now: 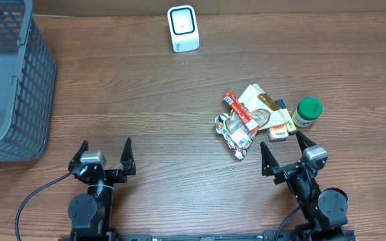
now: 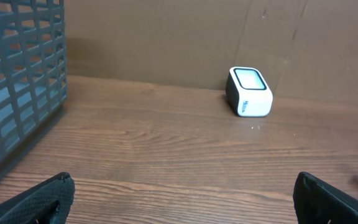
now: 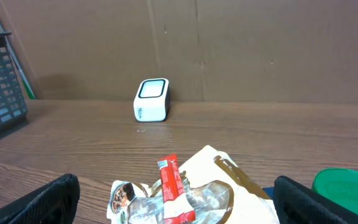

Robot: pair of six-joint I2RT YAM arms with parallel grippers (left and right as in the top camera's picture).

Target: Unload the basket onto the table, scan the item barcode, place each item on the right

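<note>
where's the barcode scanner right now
In the overhead view the scanner stands at the far edge of the table, near the middle, apart from the grey basket on the left and the pile of packets on the right.

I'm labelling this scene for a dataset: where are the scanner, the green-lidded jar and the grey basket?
scanner (image 1: 181, 21), overhead view, its top window.
green-lidded jar (image 1: 309, 107), overhead view, middle of the lid.
grey basket (image 1: 39, 87), overhead view, its right mesh wall.
</note>
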